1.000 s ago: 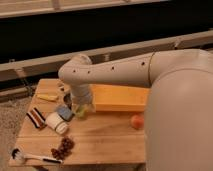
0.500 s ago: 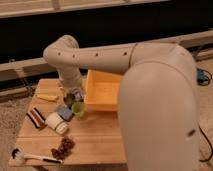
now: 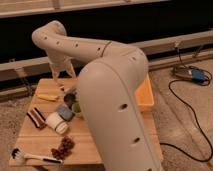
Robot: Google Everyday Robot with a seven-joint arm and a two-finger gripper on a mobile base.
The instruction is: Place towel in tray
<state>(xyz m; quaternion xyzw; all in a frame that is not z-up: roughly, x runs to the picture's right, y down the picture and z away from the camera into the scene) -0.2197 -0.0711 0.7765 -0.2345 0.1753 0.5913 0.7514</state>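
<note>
Currently, the tool (image 3: 58, 79) hangs in the upper left of the frame, over the far left corner of the worktop (image 3: 35, 142); it is partly open. The striped towel (image 3: 36, 118) lies at the worktop's left edge, well apart from the orange tray (image 3: 145, 94) right of center.

**Light wooden table** (image 3: 32, 140): wide open surface right of the dark red cluster.

**Obstacles:**
- Back: flat yellow object (image 3: 48, 96).
- Mid-table: striped dark-and-white towel (image 3: 36, 118), white cup on its side (image 3: 56, 123), round green cup (image 3: 77, 108).
- Front: dark red cluster (image 3: 63, 146), white-headed brush (image 3: 29, 156).

**Bulky beige robot arm** (image 3: 115, 100): covers most of the orange plastic tray (image 3: 146, 93).

**Gripper** (image 3: 57, 77): hangs over the back-left corner.
</note>
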